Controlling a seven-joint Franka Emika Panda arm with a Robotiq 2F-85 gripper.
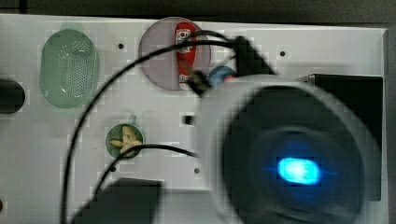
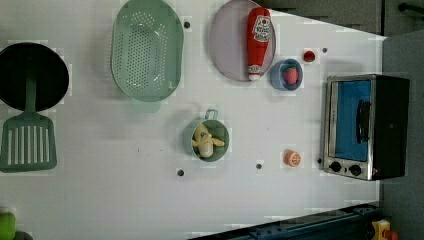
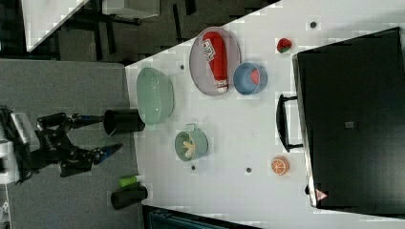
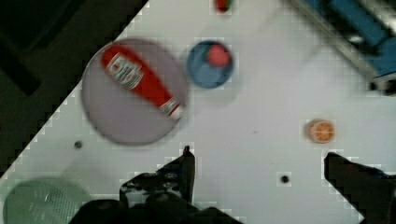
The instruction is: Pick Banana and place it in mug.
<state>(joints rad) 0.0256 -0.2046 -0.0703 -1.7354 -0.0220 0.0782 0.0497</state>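
Two dark fingers of the pincer [image 3: 107,133] stand wide apart with nothing between them, hanging off the worktop's [image 2: 125,200] edge in the right view, beyond the side where the colander [image 3: 154,95] sits. The wrist view shows one fingertip [image 4: 187,156] above bare worktop near the grey plate [image 4: 116,116]. Toward the worktop's middle stands the teal mug [image 2: 222,145], and the banana [image 2: 204,141] lies inside it, apparently resting against its wall, though the view is coarse. On the plate lies a ketchup bottle [image 2: 259,42], beside it a blue bowl [image 2: 280,82]. An orange slice [image 2: 292,158] lies near the toaster oven [image 2: 385,125].
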